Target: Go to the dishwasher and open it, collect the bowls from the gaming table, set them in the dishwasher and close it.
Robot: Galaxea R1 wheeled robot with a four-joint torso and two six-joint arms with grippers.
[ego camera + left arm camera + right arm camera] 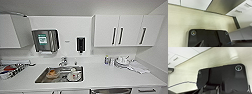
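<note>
a: start at the pincers. is either one spread or pressed together?

b: it cannot be told. both wrist views give the robot's own dark plate with its round fittings, and past it a pale, faintly speckled floor and white cabinet fronts. neither pincer is seen holding anything.

a: and the dishwasher?

b: in the head view, the dishwasher [111, 91] sits at the lower edge of the frame, right of centre, below the worktop [112, 76]; just its brushed steel top strip shows. it looks shut. a steel-grey panel [226, 5] also crosses the upper middle of the left wrist view, probably the same front, though that is a guess.

a: what could go wrong?

b: the handle lies so low in the frame that a reach could miss the bar and skid on the smooth steel. a door dropping open might also strike the base if the robot stands close.

a: the rest?

b: a smooth white worktop with a rectangular steel sink [60, 74] at lower centre, crockery inside. a chrome tap [64, 61] stands behind it. a steel towel dispenser [45, 40] and a dark soap dispenser [80, 44] hang on the wall. flat white cabinets [128, 30] with dark bar handles fill the upper right; stacked dishes [122, 61] and a crumpled cloth [138, 67] lie at middle right.
</note>
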